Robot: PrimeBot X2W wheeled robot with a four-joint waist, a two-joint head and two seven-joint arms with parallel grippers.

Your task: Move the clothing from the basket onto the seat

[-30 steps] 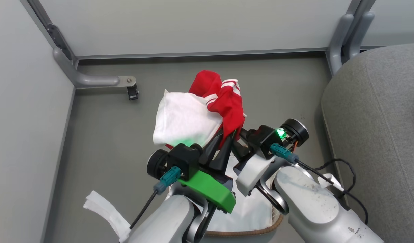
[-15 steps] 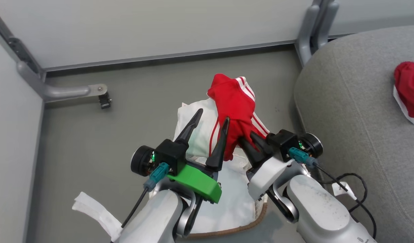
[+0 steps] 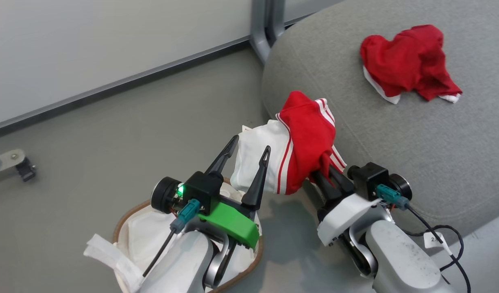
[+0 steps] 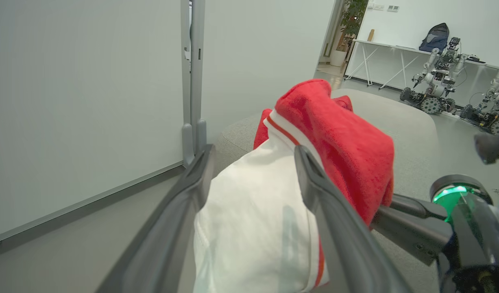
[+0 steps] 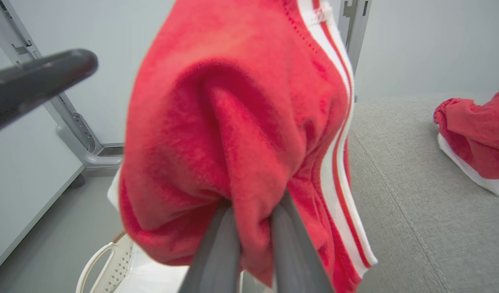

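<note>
My right gripper [image 3: 320, 173] is shut on a red garment [image 3: 306, 138] with white stripes and a white panel, held in the air over the near edge of the grey seat [image 3: 395, 134]. In the right wrist view the fingers [image 5: 225, 244] pinch a red fold [image 5: 241, 122]. My left gripper [image 3: 249, 145] stands open just left of the cloth; the white panel [image 4: 253, 219] hangs between its fingers. A second red garment [image 3: 408, 61] lies crumpled on the seat. The basket [image 3: 120, 219] with its white liner sits on the floor under my left arm.
Pale partition walls with a grey metal post [image 3: 265, 28] stand behind the seat. A metal foot with a caster [image 3: 13, 162] sits on the floor at the far left. A black cable [image 3: 448, 244] loops beside my right forearm. Other robots [image 4: 436, 81] stand in the room beyond.
The camera has swung right, bringing the seat and the second garment into view. My left gripper has opened off the cloth. The right gripper has carried the garment toward the seat.
</note>
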